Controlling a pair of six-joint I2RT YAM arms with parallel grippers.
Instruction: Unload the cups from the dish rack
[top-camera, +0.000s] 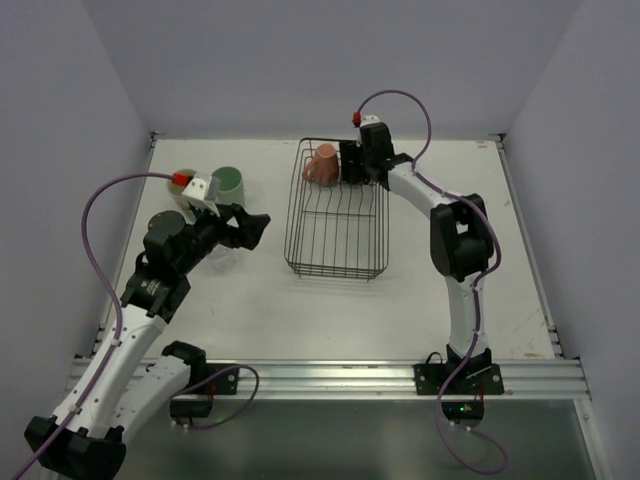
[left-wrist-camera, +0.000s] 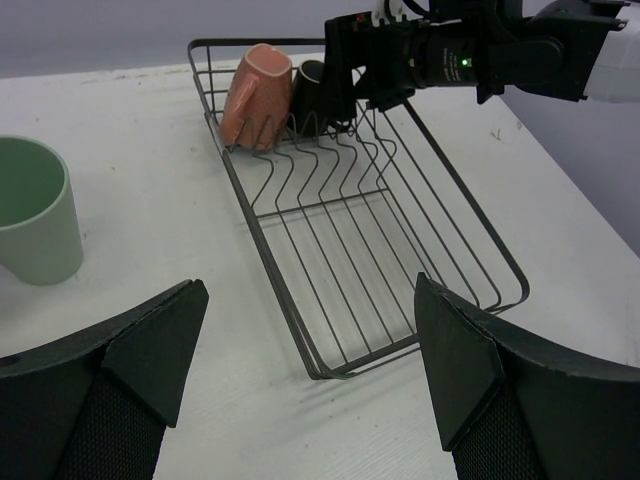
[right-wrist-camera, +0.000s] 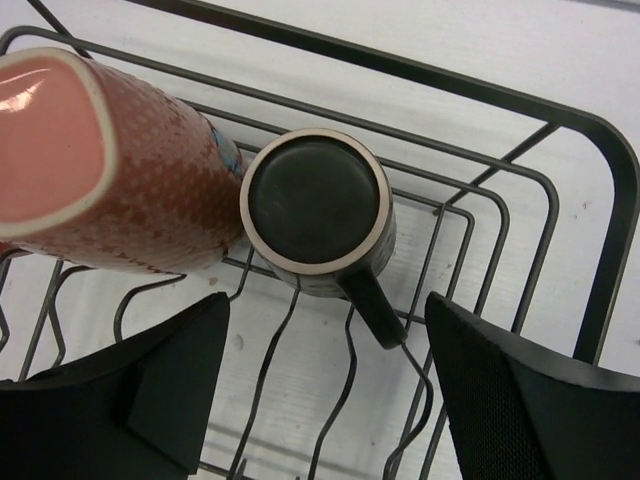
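The dark wire dish rack (top-camera: 290, 225) lies mid-table. A salmon-pink mug (top-camera: 322, 165) leans on the tines at its far end, and a small black mug (right-wrist-camera: 315, 205) stands upside down beside it with its handle (right-wrist-camera: 375, 305) pointing toward my right gripper. My right gripper (right-wrist-camera: 325, 370) is open and hovers just over the black mug, touching nothing. My left gripper (left-wrist-camera: 310, 360) is open and empty above the table by the rack's (left-wrist-camera: 268, 265) near left corner. The mint-green tumbler (left-wrist-camera: 30, 220) stands upright on the table to the left. The cream tumbler and a clear glass are also on the table to the left.
Both mugs also show in the left wrist view: the salmon-pink mug (left-wrist-camera: 255, 95) and the black mug (left-wrist-camera: 312, 90), with the right arm (left-wrist-camera: 470, 55) over them. The rest of the rack holds only bare tines. Walls enclose the table on three sides.
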